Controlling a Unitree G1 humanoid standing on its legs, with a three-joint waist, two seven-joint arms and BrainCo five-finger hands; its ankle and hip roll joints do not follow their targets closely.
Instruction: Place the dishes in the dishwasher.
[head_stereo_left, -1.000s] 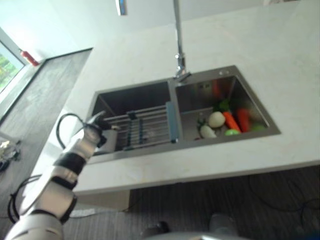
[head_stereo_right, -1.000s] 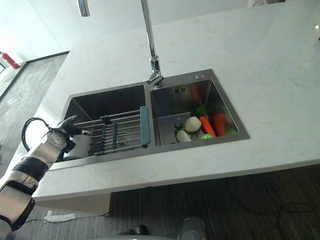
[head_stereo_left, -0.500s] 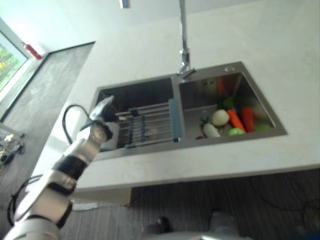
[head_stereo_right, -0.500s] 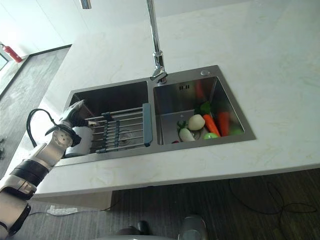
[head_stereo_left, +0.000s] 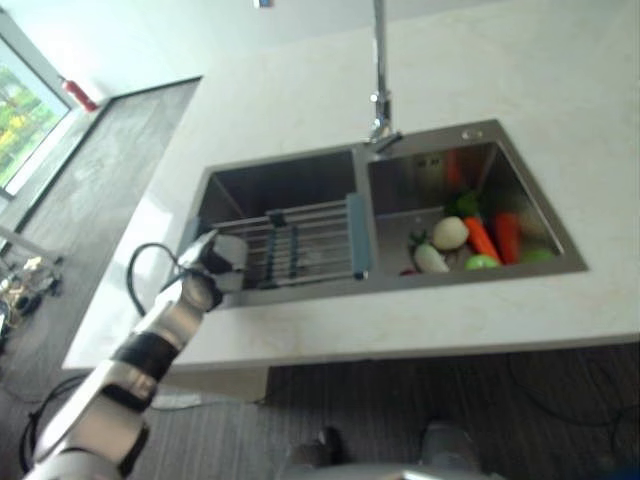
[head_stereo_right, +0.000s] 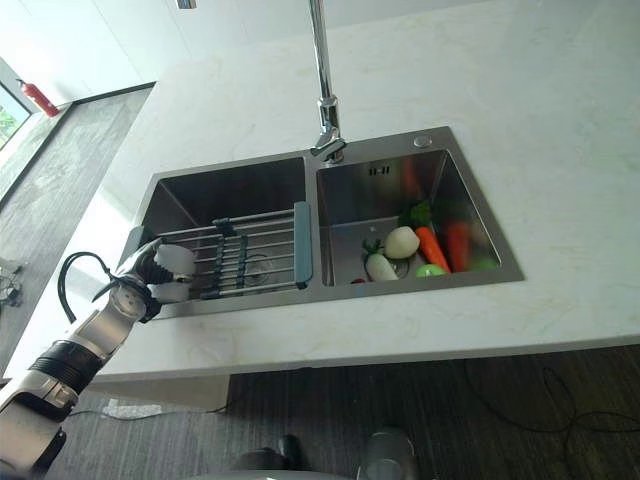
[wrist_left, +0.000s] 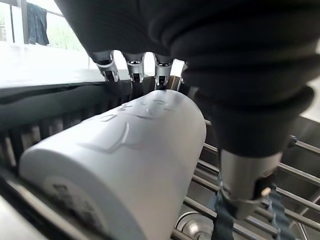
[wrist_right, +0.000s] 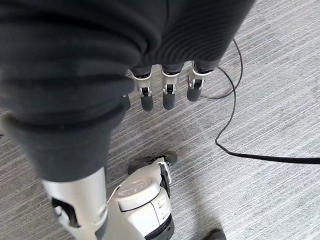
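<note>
A white cup (head_stereo_right: 175, 262) lies tilted at the left end of the wire rack (head_stereo_right: 250, 262) that spans the left basin (head_stereo_right: 230, 192) of the steel sink. My left hand (head_stereo_right: 138, 290) comes in from the lower left and is open around it. In the left wrist view the fingers (wrist_left: 134, 67) reach out open beyond the cup (wrist_left: 125, 160) and the thumb (wrist_left: 245, 185) stands clear of its side, with rack bars just below. My right hand (wrist_right: 168, 95) hangs over the floor with relaxed fingers, holding nothing.
The right basin holds a carrot (head_stereo_right: 433, 248), a white radish (head_stereo_right: 402, 241) and other vegetables. A tall faucet (head_stereo_right: 325, 90) rises behind the divider. White countertop (head_stereo_right: 540, 150) surrounds the sink, and its left edge drops to grey floor (head_stereo_right: 50, 170).
The camera has shifted. My left hand is still open at the white cup and has drawn back slightly toward the sink's front left corner.
</note>
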